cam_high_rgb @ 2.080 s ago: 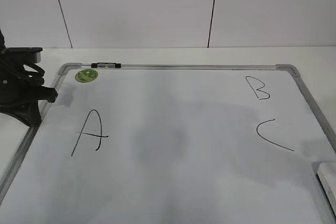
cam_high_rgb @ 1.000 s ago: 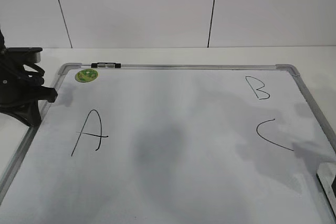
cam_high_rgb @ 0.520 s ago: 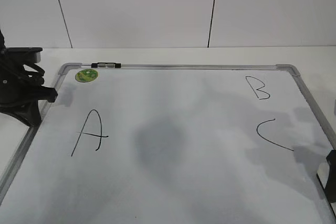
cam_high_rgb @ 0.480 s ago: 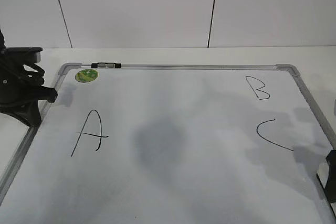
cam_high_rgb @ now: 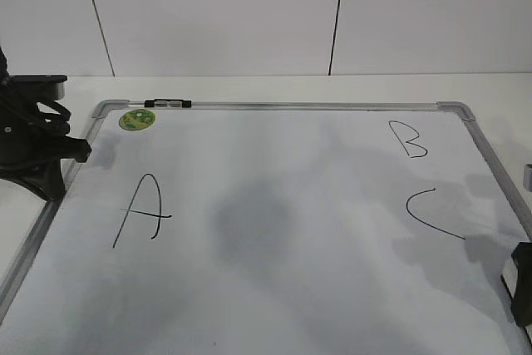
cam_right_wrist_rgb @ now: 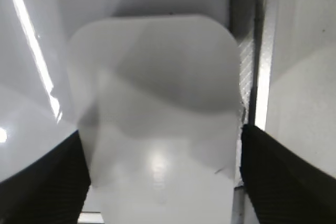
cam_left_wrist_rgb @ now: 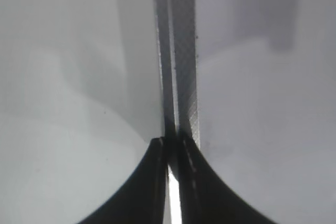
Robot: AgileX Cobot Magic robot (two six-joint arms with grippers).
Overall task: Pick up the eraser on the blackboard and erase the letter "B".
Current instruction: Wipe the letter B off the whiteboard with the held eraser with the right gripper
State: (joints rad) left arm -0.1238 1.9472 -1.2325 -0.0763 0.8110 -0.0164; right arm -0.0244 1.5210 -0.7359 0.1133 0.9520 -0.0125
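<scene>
The blackboard (cam_high_rgb: 316, 106) lies flat, a white board with a grey frame. The letter "B" (cam_high_rgb: 407, 140) is at its upper right. The eraser (cam_right_wrist_rgb: 157, 103), white and glossy, lies by the board's right frame (cam_right_wrist_rgb: 257, 51). My right gripper (cam_right_wrist_rgb: 163, 182) is open, one dark finger on each side of the eraser with small gaps. In the exterior view the right gripper (cam_high_rgb: 522, 284) shows at the bottom right edge and covers most of the eraser. My left gripper (cam_high_rgb: 79, 151) is shut and empty over the board's left frame (cam_left_wrist_rgb: 181, 51); it also shows in the left wrist view (cam_left_wrist_rgb: 170, 177).
A larger "A" (cam_high_rgb: 141, 209) is at the left and a curved "C" (cam_high_rgb: 432, 214) sits below the "B". A round green magnet (cam_high_rgb: 136, 120) and a black marker (cam_high_rgb: 166, 104) sit at the top left of the board.
My right gripper has come into view at the bottom right and lowered over the eraser, now covering it in the exterior view. The left arm has not moved.
</scene>
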